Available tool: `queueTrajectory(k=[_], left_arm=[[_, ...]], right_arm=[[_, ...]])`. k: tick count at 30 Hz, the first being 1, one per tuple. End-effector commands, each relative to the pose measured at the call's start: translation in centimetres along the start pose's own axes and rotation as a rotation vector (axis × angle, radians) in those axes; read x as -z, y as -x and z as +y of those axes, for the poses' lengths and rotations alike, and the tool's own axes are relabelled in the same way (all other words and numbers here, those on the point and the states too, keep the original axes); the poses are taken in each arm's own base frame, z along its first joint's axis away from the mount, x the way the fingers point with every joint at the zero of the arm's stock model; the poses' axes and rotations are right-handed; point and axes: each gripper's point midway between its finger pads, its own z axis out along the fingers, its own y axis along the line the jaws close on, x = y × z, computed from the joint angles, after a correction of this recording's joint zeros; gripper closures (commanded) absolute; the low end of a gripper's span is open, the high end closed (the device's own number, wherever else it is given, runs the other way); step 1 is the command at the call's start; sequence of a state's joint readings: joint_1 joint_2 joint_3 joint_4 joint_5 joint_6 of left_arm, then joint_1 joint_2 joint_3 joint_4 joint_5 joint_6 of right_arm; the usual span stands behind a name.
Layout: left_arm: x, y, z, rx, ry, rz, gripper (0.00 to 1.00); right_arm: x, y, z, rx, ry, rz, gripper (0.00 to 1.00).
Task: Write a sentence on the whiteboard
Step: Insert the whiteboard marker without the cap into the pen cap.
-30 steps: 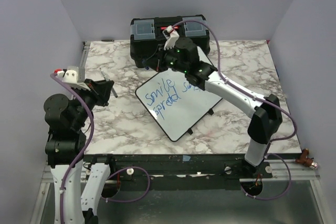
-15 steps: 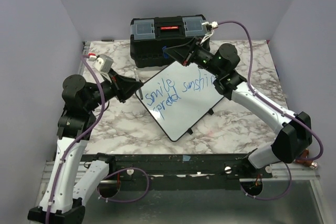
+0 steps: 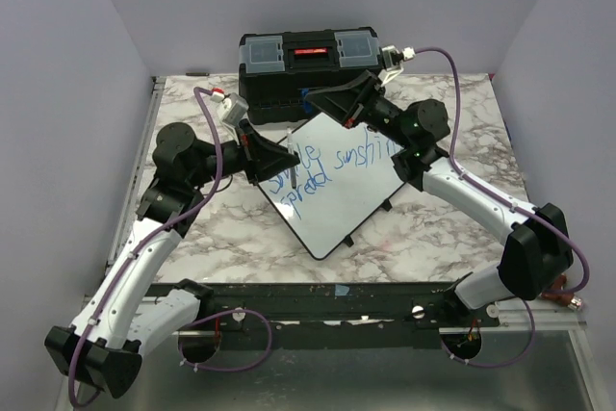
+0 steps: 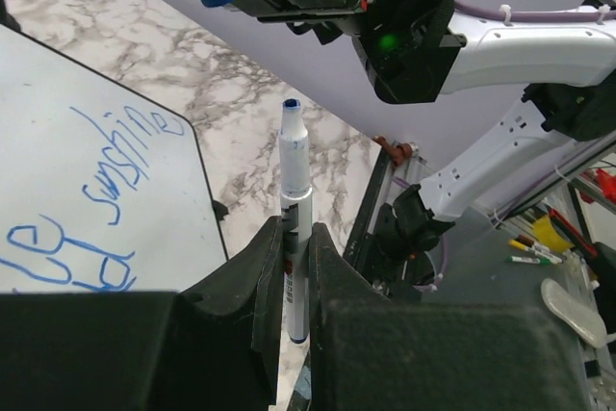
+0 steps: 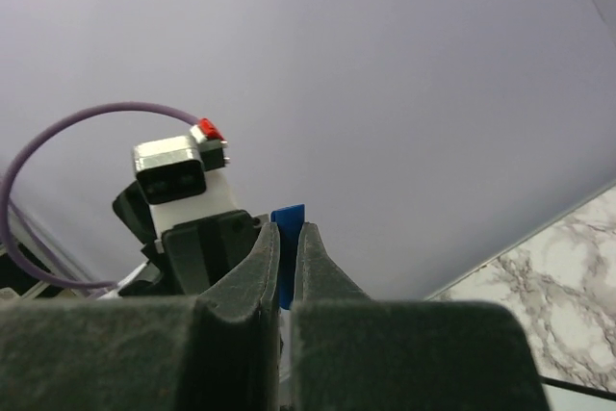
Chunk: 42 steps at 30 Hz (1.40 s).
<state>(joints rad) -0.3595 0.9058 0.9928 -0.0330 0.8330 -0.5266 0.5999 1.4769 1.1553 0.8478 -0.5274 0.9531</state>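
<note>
The whiteboard (image 3: 337, 209) lies flat on the marble surface (image 3: 452, 122), just in front of the black toolbox (image 3: 308, 69). It is turned at a slant, so one rounded corner points back toward the toolbox. The sentence (image 3: 306, 188) is written on it in blue: "Smile" and "sunshine" on the line nearer the toolbox, with "spread" beneath them. From above, part of "Smile" is hidden behind the left arm.

The left fingers (image 4: 274, 243) are drawn in narrow and clamp a marker (image 4: 294, 170) by the lower part of its white barrel. Its bare blue tip sticks out past the fingertips into the air, clear of the board. From above, these fingers hang over the end of the board that lies toward the toolbox's left half, with the marker showing as a thin pale stick.

The right fingers (image 5: 265, 247) are pressed tight on a small blue cap (image 5: 287, 218). They hover just in front of the toolbox's middle, over the board's back corner, and point toward the left arm. In the left wrist view the cap sits up and to the left of the marker tip, and the two are apart. The right wrist view shows the left arm's camera housing (image 5: 178, 175) just beyond the cap.
</note>
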Motion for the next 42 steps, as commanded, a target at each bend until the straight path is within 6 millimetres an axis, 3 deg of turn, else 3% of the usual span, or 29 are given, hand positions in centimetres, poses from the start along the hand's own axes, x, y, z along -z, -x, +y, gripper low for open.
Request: queueTrajectory(k=[1, 16, 42], left_arm=[[-1.4, -0.1, -1.4, -0.006, -0.117, -0.001, 1.0], [-4.0, -0.2, -0.8, 0.01, -0.126, 0.011, 1.0], [-4.4, 1.1, -0.2, -0.01, -0.075, -0.017, 1.0]], right_arm=[[0.4, 1.2, 2.9, 0.015, 0.121, -0.041, 0.99], [0.3, -0.4, 2.1, -0.024, 0.162, 0.003, 0.99], [0.4, -1.0, 1.6, -0.046, 0.156, 0.024, 0.99]])
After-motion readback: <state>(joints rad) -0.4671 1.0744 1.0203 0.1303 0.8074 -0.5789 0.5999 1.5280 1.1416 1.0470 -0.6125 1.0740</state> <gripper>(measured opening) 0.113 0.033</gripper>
